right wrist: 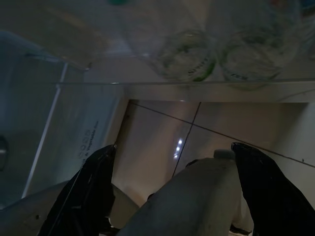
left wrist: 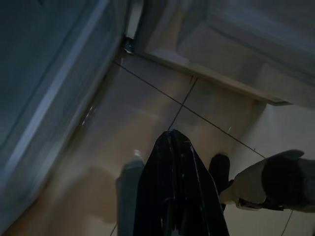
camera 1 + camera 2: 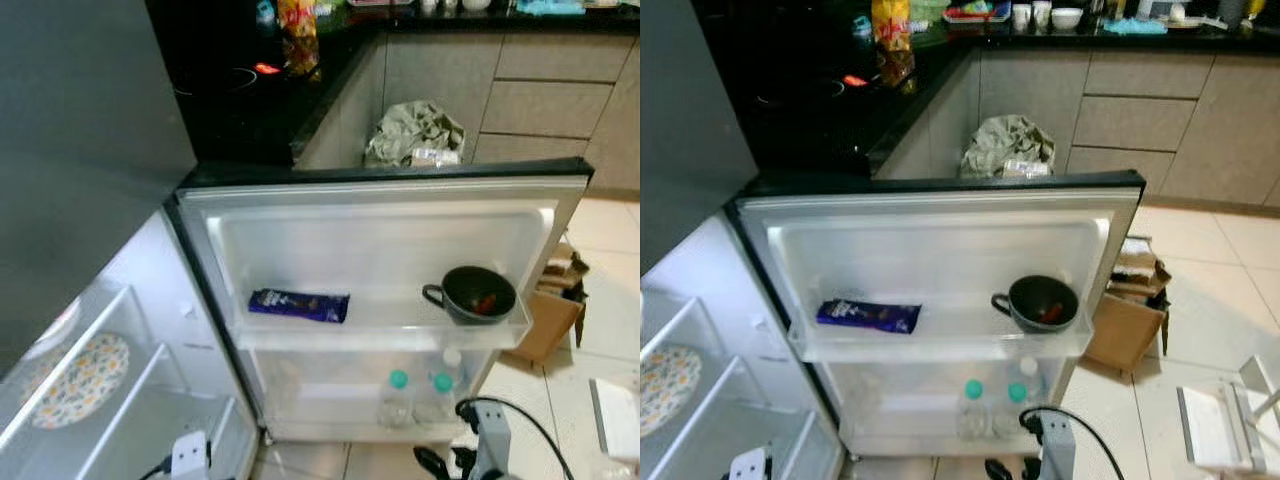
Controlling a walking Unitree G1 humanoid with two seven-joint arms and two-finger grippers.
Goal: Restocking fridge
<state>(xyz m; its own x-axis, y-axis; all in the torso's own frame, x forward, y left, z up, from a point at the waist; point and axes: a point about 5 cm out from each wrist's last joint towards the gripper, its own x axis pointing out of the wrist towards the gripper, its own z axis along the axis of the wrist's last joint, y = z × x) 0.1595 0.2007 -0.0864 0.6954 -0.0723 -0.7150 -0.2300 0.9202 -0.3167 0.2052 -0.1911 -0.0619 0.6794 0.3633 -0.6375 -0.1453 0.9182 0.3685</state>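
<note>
The fridge door [image 3: 380, 185] stands wide open. Its upper shelf holds a blue snack packet [image 3: 298, 304] and a black cup [image 3: 478, 294] with something red inside. Two clear water bottles with teal caps [image 3: 397, 398] stand on the lower door shelf. My right gripper [image 1: 172, 147] is open and empty, low by the floor just under that lower shelf, with the bottles' bases [image 1: 184, 54] above it. My left gripper [image 2: 172, 135] is shut and empty, hanging over the tiled floor by the fridge's bottom corner.
Inside the fridge at the left, a patterned plate [image 3: 85, 378] lies on a glass shelf. A cardboard box [image 3: 545, 320] sits on the floor right of the door. A crumpled bag [image 3: 415, 135] lies against the cabinets behind. A white object [image 3: 618, 415] is at the far right.
</note>
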